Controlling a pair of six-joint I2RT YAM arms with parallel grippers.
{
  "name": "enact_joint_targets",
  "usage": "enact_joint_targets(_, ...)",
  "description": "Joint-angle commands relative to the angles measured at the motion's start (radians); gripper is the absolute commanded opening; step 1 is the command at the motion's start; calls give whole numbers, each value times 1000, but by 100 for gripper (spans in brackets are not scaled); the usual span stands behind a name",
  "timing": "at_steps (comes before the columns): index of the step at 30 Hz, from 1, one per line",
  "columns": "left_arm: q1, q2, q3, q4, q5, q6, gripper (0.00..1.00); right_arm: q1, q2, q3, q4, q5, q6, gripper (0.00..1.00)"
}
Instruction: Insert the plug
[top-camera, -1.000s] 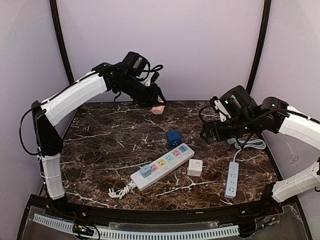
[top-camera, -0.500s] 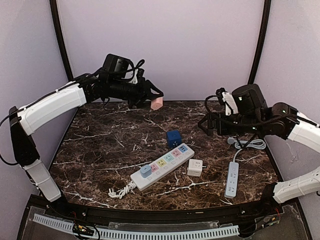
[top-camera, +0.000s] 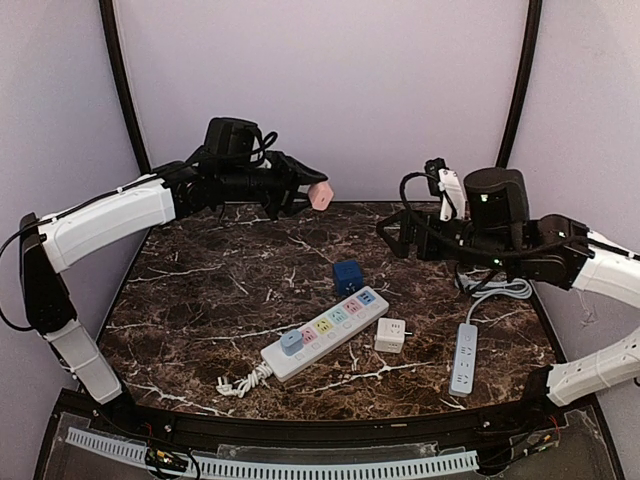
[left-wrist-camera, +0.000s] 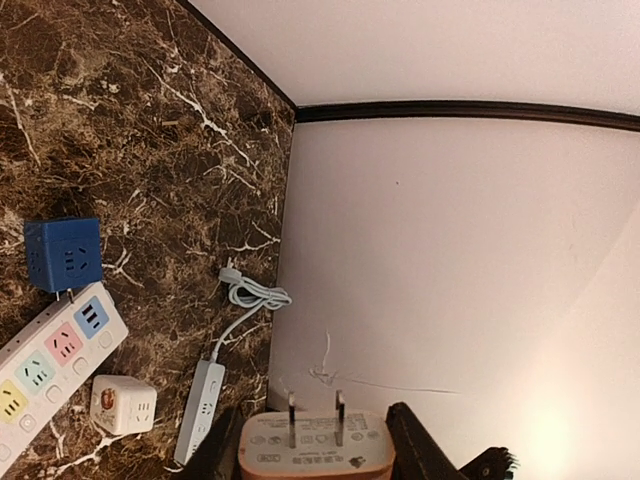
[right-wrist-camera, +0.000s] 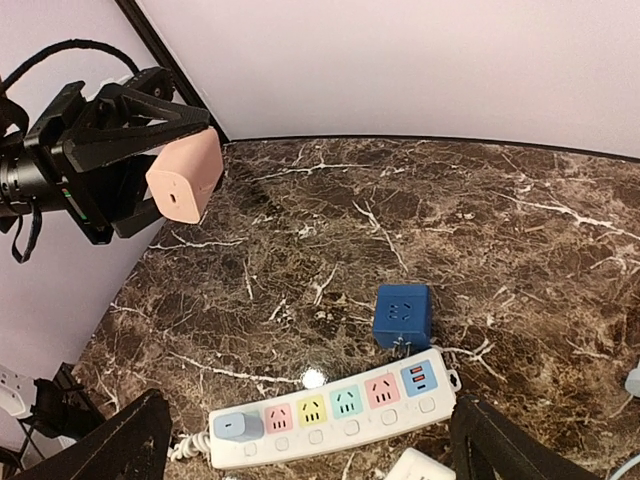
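Observation:
My left gripper (top-camera: 310, 192) is shut on a pink plug block (top-camera: 320, 195), held high over the table's back edge; in the left wrist view the block (left-wrist-camera: 316, 444) shows its two metal prongs pointing away. It also shows in the right wrist view (right-wrist-camera: 185, 176). A white power strip with coloured sockets (top-camera: 325, 332) lies in the middle of the marble table, with a light-blue plug (top-camera: 291, 340) in its left end. My right gripper (top-camera: 392, 236) is open and empty, high at the right; the strip lies below it in the right wrist view (right-wrist-camera: 333, 417).
A blue cube socket (top-camera: 347, 276) sits just behind the strip's right end. A white cube adapter (top-camera: 390, 335) lies right of the strip. A slim white power strip (top-camera: 464, 358) with a coiled cable (top-camera: 500, 288) lies at the right edge.
My left arm has risen a little with the pink block and tilted it. My right gripper has risen and moved left, away from the table's right side.

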Motion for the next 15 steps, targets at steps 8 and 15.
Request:
enact_joint_targets(8, 5, -74, -81, 67, -94, -302, 1, 26, 233, 194, 143, 91, 34, 93)
enact_joint_targets(15, 4, -77, -95, 91, -135, -349, 1, 27, 361, 318, 161, 44, 98, 91)
